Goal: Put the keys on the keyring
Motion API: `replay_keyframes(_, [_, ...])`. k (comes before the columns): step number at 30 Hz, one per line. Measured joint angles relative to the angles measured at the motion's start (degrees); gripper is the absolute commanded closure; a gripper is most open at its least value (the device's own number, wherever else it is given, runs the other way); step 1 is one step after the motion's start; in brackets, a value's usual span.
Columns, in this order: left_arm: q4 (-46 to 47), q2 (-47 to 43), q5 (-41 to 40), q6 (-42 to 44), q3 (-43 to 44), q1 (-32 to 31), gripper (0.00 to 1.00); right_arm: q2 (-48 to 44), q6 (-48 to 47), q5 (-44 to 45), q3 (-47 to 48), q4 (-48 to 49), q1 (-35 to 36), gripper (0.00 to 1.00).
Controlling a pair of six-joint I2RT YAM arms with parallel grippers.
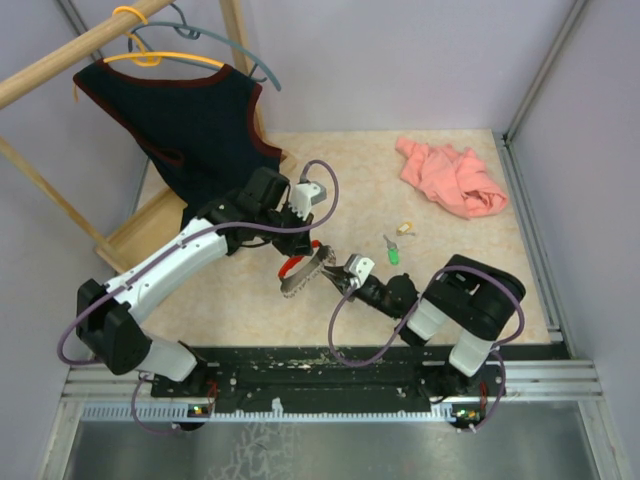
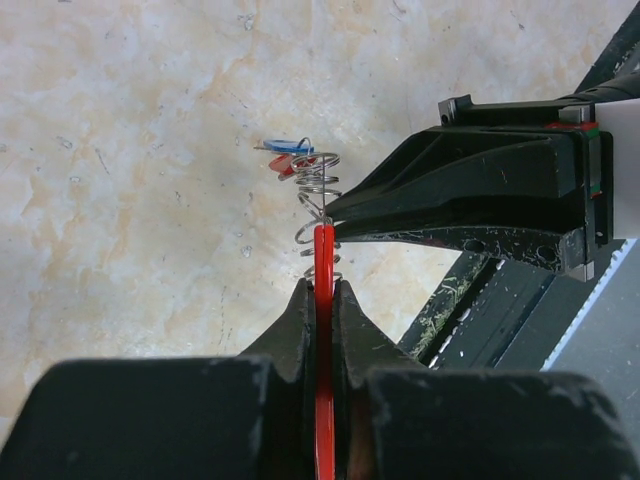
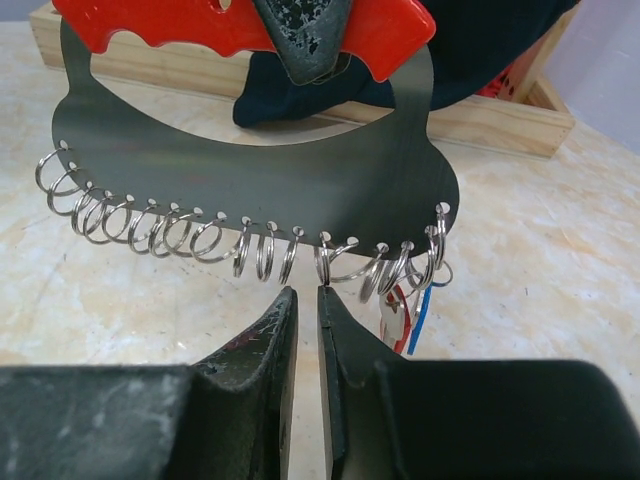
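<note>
The left gripper clamps the keyring by its red handle. The right gripper, jaws slightly apart, sits just below it.

No text, label, brand, number or sign can be read in any of the three views. The keyring shows only a plain red grip and a bare grey plate, and the small coloured pieces hanging from its rings are too small to tell any marking.
</note>
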Motion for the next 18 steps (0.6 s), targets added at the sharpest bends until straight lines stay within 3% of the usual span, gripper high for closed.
replay_keyframes(18, [-0.8, 0.0, 0.8, 2.2, 0.0, 0.0, 1.0, -4.3, -5.0, 3.7, -2.5, 0.0, 0.0, 0.85])
